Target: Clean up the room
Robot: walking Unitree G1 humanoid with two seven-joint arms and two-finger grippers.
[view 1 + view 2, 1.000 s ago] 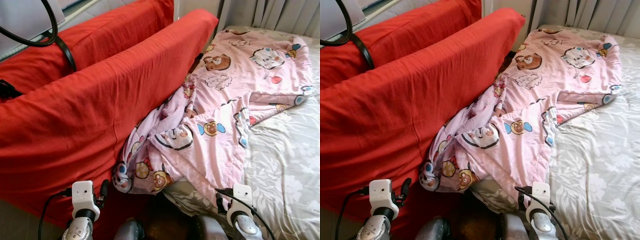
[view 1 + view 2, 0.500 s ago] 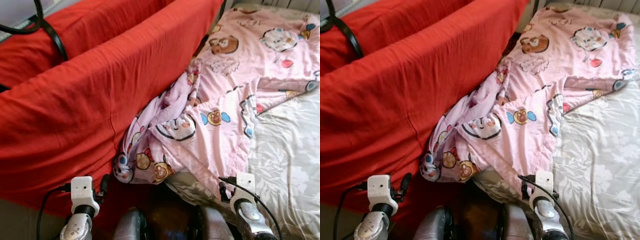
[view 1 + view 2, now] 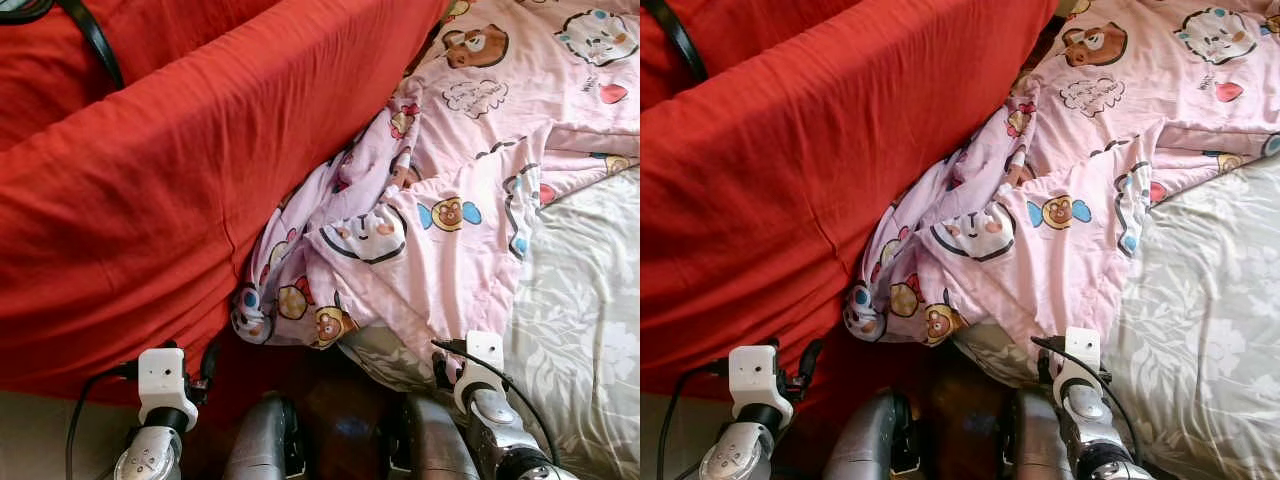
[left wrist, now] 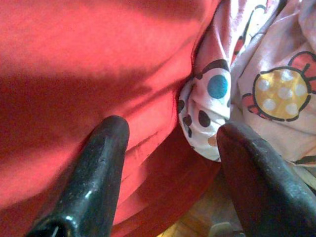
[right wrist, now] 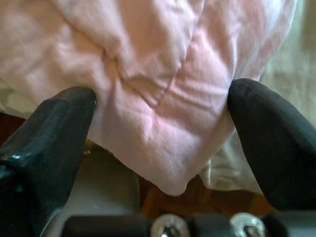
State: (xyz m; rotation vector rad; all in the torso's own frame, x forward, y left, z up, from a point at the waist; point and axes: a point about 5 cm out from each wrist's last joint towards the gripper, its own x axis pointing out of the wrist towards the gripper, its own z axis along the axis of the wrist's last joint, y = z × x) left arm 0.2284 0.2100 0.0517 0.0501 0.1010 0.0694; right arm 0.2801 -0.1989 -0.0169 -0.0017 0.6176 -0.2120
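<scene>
**Fingers spread at the fallen corner of the quilt**

Fingers (image 5: 59, 128) of your right gripper (image 5: 163, 143) stand wide apart, one on each side of a hanging corner of the pink cartoon-print quilt (image 3: 470, 200); the cloth lies between them but you are not pinching it yet. Your left gripper (image 4: 173, 163) is wide open too, pointed at the spot where the quilt's spotted fold meets the red sofa cover (image 3: 150, 190), with nothing held.

The quilt lies crumpled across the near end of the bed (image 3: 580, 330), over a grey floral sheet. Its lower edge spills off the mattress into the gap beside the sofa, just above the wooden floor (image 3: 340, 410).

You appear to be at the start of tidying the bedding: lined up on the quilt, grasp not yet made. Next, judging from this, push the right gripper a little further so the corner sits deep between the fingers, then close. The left could take the drooping fold by the sofa. Watch that you catch quilt alone, since the red cover touches it there.
</scene>
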